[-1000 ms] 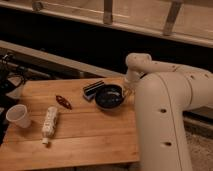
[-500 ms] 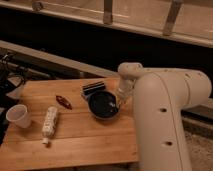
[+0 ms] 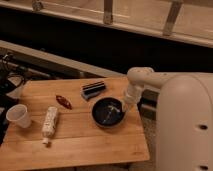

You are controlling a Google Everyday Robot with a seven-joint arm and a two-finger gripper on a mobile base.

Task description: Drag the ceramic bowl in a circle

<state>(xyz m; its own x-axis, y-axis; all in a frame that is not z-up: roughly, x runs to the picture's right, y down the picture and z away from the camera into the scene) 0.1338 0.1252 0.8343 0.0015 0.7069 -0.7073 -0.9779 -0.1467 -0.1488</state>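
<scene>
The ceramic bowl [image 3: 107, 112] is round, shallow and glossy black with pale glints inside. It sits on the wooden table [image 3: 75, 145], right of the middle. My gripper [image 3: 123, 106] comes down from the white arm [image 3: 137, 82] and rests at the bowl's right rim, touching it. The gripper's tip is partly hidden against the dark bowl.
A black ribbed block [image 3: 93, 90] lies just behind the bowl. A small red object [image 3: 63, 101] lies to its left. A white bottle [image 3: 49, 122] lies on its side and a white cup [image 3: 17, 116] stands at the left edge. The table's right edge is close to the bowl.
The bowl has slid toward the table's front, away from the ribbed block, with the gripper moving along at its right rim. The ribbed block has turned slightly; the other objects have not moved.
</scene>
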